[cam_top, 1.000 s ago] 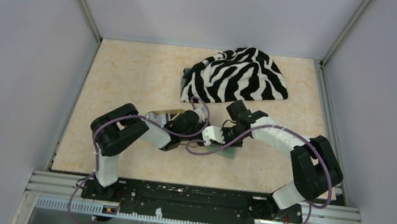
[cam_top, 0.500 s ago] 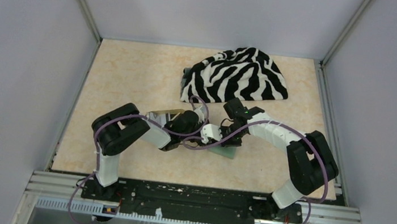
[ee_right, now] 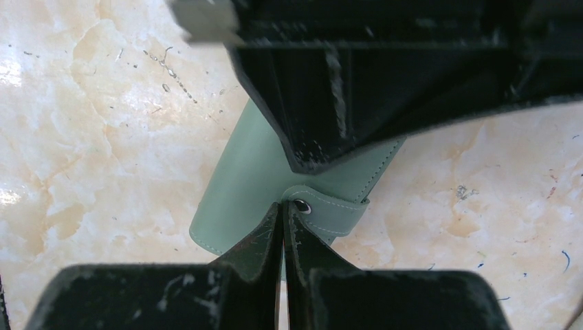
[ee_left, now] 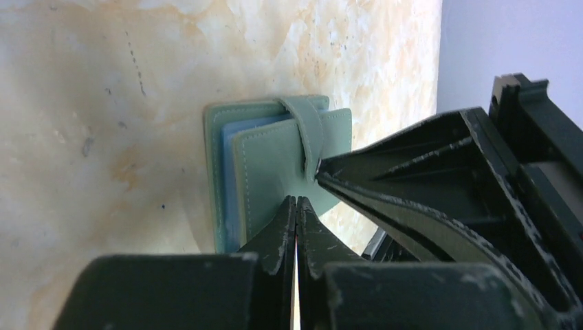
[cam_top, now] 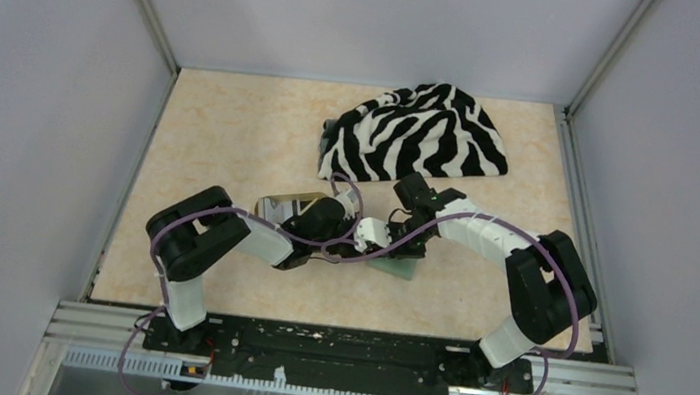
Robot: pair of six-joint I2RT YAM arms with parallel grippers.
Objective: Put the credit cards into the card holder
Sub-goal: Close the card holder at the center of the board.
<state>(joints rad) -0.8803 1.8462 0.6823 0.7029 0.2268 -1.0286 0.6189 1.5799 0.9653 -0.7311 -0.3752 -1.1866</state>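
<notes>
Since the card holder (ee_left: 271, 165) lies folded on the counter (ee_left: 103, 103) between the two arms, with its strap (ee_left: 307, 127) laid over the cover, we judge the step in hand to be getting it open. Both hands meet on it. The left hand (ee_left: 297, 203) has its fingers pressed together, tips on the green cover, holding nothing. The right hand (ee_right: 283, 206) is likewise closed to a point, its tip right at the snap (ee_right: 300, 205) on the strap, and we cannot tell whether it nips the strap's edge. To do this well, we would keep the left hand bearing down so the case cannot skate on the smooth counter. We would then work the right tip under the strap's free end and lift it away from the cover, gently, rather than dragging sideways. Seen from the left wrist, the holder's long axis runs away from that camera, roughly from the left arm toward the right. The strap wraps over the far edge and points back along the cover, and a band of paler blue-grey lining shows along one long side. We cannot make out the credit cards in any view.
</notes>
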